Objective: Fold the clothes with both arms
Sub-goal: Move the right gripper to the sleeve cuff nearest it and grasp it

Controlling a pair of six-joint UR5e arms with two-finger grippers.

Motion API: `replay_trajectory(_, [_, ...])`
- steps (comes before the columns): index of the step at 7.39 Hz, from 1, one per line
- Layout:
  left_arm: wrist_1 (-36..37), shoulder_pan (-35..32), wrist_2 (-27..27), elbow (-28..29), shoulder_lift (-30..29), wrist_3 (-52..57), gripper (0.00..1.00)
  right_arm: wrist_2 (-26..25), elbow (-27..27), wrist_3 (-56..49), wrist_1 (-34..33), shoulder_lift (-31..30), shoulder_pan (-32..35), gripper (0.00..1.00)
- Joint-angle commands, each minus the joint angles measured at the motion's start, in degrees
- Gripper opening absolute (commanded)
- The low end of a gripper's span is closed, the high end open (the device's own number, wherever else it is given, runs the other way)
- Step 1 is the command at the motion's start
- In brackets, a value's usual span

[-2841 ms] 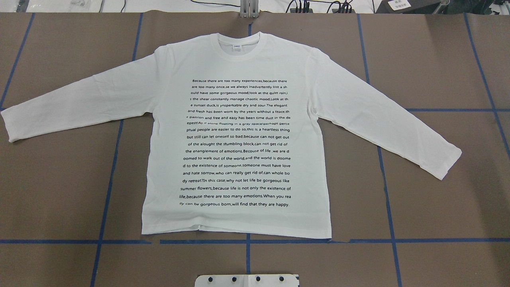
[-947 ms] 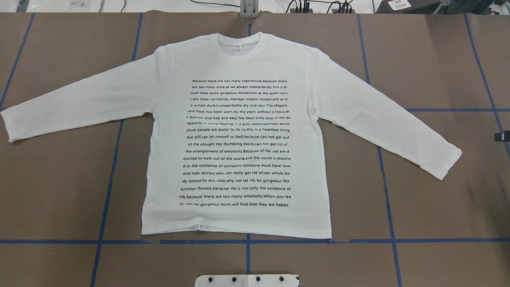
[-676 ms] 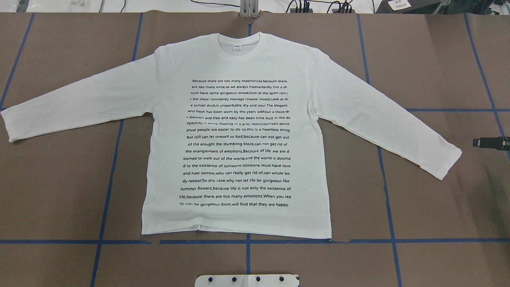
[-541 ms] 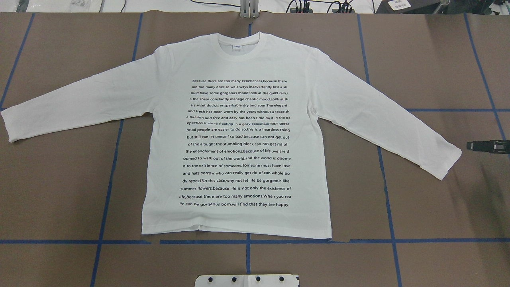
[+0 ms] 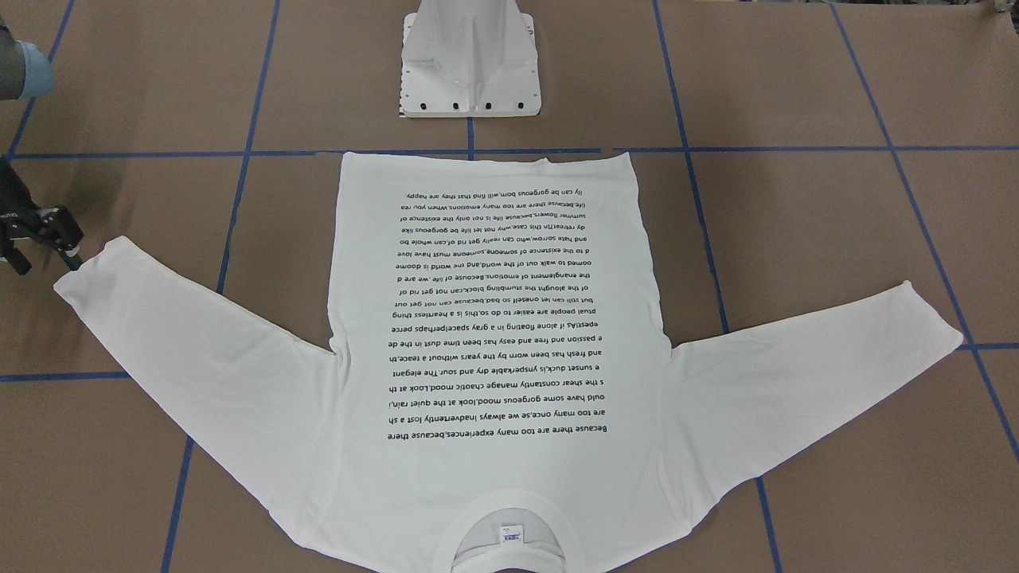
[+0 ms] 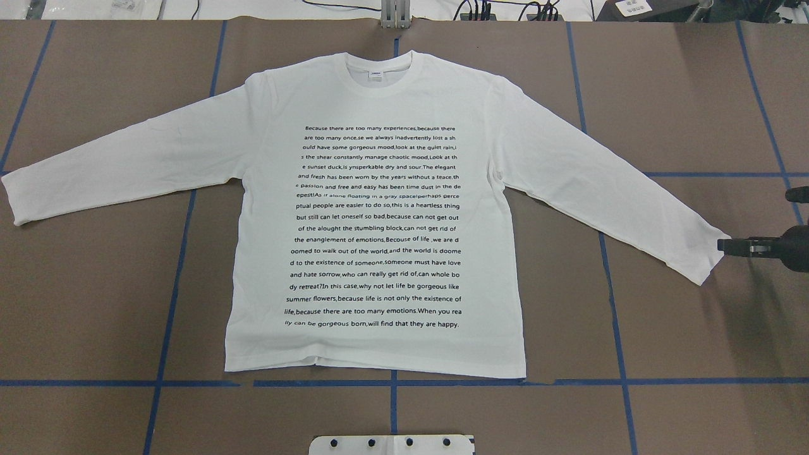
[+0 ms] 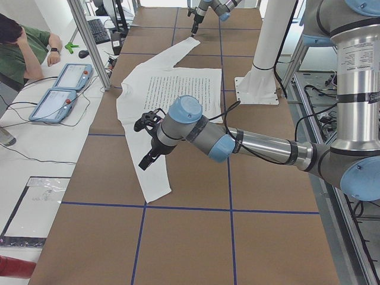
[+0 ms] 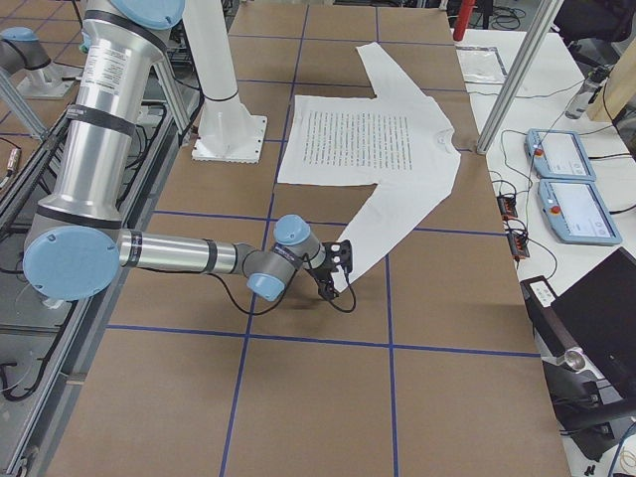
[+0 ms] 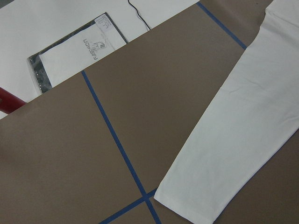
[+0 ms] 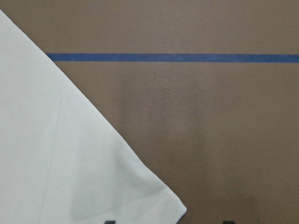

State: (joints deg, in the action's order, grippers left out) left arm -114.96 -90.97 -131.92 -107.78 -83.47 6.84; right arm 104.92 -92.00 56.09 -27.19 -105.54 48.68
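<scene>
At the left end of the worktop [image 6: 95, 303], the left arm [image 7: 267, 145] is stretched out above the brown surface, and the left fingers [image 7: 148, 157] are seen only from the side, in front of the left sleeve [image 6: 120, 158]; whether they are spread or pressed together cannot be told. From the left wrist, the left cuff [image 9: 196, 200] is shown lying flat just beside a crossing of blue tape [image 9: 119, 140]. The shirt [image 6: 259, 265] is spread flat, print up, in the middle of the worktop, with its collar [image 6: 379, 88] turned away from the robot and its hem [image 6: 379, 370] laid just short of a tape line, in front of the white base [image 5: 470, 72]. A block of black text [image 6: 376, 226] is printed down the chest. Both sleeves are laid out wide and angled back toward the robot's side. The right sleeve [image 6: 607, 183] is ended by the right cuff [image 6: 711, 256] near the worktop's right end, and the right fingers [image 6: 727, 245] are held there, pointed down from the right arm [image 8: 169, 250]. These fingers are spread: in the right wrist view two dark tips are seen apart at the lower edge, with the cuff's corner between them. From overhead, one finger is shown at the cuff's edge; whether the cloth is touched cannot be told.
</scene>
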Motion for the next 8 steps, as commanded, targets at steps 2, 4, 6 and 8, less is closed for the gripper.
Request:
replay_trajectory(2, [0.0,-0.09,0.0,0.11,0.15,0.1,1.0,-2.0,1.12,-0.02,-0.5,1.04,-1.47,0.7])
replay_trajectory(4, [0.0,-0.09,0.0,0.11,0.15,0.1,1.0,-2.09,2.7,0.07,-0.41,2.62,-1.83,0.63])
replay_trajectory(6, [0.0,-0.09,-0.09,0.02,0.5,0.1,1.0,-2.01,2.97,-0.02,-0.32,2.89,-1.83,0.52])
replay_trajectory(8, [0.0,-0.09,-3.49,0.11,0.59,0.1,1.0,-1.74,2.36,-0.1,-0.32,2.8,-1.74,0.0])
